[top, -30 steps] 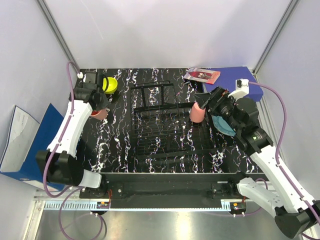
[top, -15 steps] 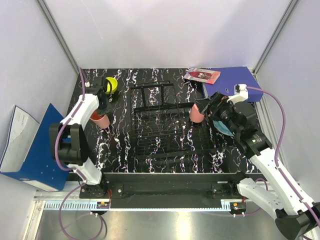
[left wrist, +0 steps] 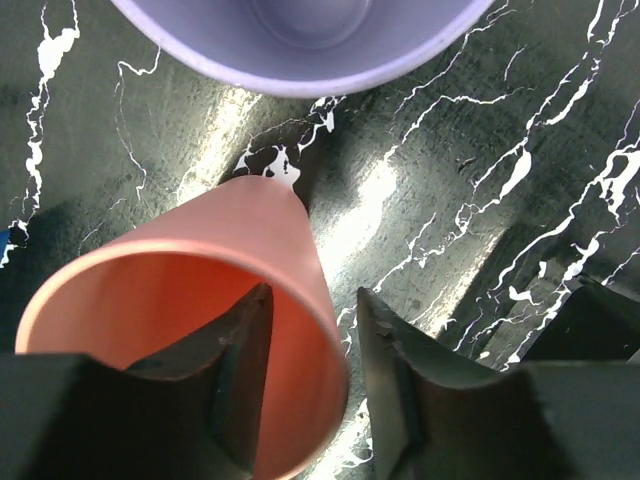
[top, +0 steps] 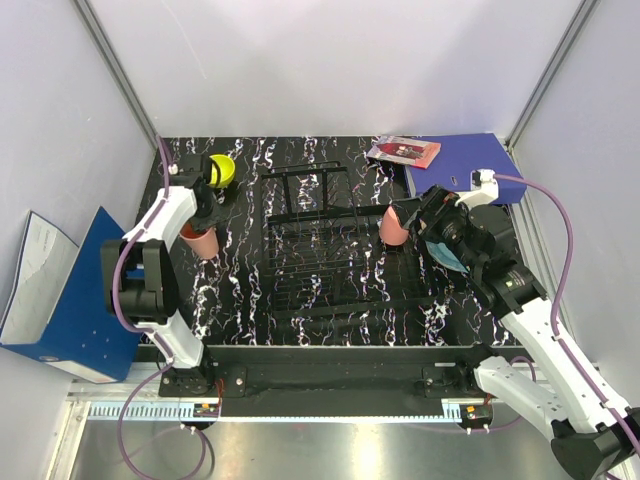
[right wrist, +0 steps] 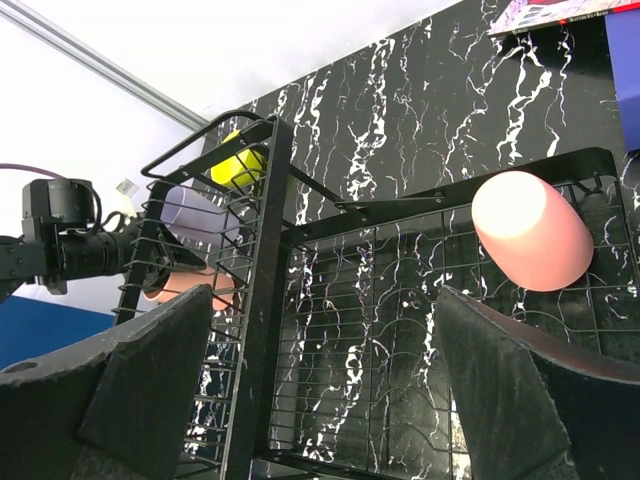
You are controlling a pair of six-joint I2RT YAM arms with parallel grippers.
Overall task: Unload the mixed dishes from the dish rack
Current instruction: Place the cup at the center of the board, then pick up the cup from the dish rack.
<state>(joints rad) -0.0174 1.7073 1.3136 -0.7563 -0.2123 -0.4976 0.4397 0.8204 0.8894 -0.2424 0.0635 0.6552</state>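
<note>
A salmon-pink cup (left wrist: 190, 300) stands upright on the marble left of the dish rack (top: 320, 255). My left gripper (left wrist: 313, 300) straddles its rim, one finger inside and one outside with a gap showing, so it is open. The lavender cup (left wrist: 300, 40) stands just beyond it, and the small yellow bowl (top: 221, 168) is farther back. Another pink cup (right wrist: 530, 230) lies mouth-down in the rack's right end. My right gripper (right wrist: 322, 295) hangs wide open above the rack, holding nothing. A teal plate (top: 445, 252) lies partly under the right arm.
A red-patterned booklet (top: 403, 150) lies on a blue binder (top: 465, 152) at the back right. Another blue binder (top: 60, 290) leans off the table's left side. The rack's upright dividers (right wrist: 255, 270) stand between the two grippers.
The left arm brought the salmon-pink cup down beside the lavender cup, and its jaws have come apart off the cup wall. The right arm shifted only slightly.
</note>
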